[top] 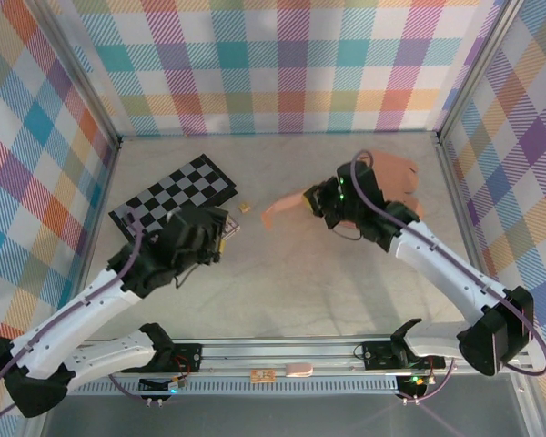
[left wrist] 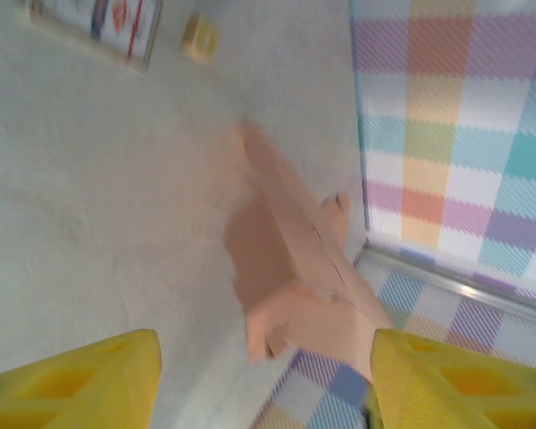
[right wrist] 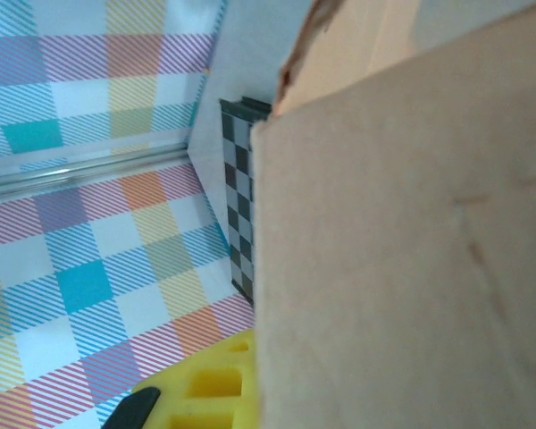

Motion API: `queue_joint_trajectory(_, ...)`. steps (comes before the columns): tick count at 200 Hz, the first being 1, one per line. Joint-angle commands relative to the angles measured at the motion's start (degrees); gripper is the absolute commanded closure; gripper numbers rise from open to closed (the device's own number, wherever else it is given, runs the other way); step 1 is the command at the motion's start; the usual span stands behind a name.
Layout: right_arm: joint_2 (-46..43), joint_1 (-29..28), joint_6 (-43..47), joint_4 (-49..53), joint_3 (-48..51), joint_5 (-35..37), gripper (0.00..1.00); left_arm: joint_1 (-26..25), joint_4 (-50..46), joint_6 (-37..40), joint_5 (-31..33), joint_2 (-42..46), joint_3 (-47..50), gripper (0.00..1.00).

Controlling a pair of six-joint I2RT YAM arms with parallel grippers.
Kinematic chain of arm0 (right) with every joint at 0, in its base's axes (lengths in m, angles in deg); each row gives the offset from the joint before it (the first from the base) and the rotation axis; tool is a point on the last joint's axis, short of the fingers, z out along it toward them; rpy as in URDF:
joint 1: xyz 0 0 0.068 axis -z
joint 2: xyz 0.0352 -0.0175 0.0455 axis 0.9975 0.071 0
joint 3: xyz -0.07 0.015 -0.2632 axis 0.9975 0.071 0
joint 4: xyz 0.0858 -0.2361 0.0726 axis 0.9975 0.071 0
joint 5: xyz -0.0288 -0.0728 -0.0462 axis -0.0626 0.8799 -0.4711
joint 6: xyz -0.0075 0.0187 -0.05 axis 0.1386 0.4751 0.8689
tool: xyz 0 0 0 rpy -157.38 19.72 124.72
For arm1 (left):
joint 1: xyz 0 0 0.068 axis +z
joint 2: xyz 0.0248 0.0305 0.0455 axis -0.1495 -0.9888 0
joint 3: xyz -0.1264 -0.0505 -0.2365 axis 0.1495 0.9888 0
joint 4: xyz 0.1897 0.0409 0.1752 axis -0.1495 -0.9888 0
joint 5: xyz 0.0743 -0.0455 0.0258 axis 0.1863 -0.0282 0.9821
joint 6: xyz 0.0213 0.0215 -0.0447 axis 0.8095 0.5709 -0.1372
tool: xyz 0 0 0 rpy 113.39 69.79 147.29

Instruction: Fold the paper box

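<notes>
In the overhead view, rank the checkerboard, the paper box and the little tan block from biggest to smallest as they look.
1. Tied: the checkerboard and the paper box look too alike to rank, and each is partly covered.
2. The small tan block is clearly the smallest.

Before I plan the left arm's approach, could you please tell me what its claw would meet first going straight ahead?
The left claw would most likely meet the paper box first; depth is unclear, but nothing else lies between.

White arms (top: pixel 82 319), black joints, purple cables — yellow gripper fingers (left wrist: pixel 80 380)
</notes>
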Motion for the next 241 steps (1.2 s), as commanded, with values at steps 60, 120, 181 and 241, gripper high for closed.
queue_joint_trajectory(60,0.54,0.80,4.60,35.89,-24.06,1.36,1.00,18.45,5.70,35.65,-28.94,-32.82,-14.67,0.52)
queue_joint_trajectory(120,4.06,0.48,-3.35,55.01,-33.13,1.72,1.00,11.18,12.48,33.16,-30.42,-40.05,-13.97,0.57)
queue_joint_trajectory(181,26.05,7.51,-2.11,43.61,-40.09,-9.76,1.00,16.38,1.02,38.80,-25.67,-30.25,-11.85,0.54)
queue_joint_trajectory(241,32.75,11.24,-5.50,31.64,-36.83,-15.13,1.00,16.19,2.64,46.78,-32.12,-24.87,-7.80,0.56)
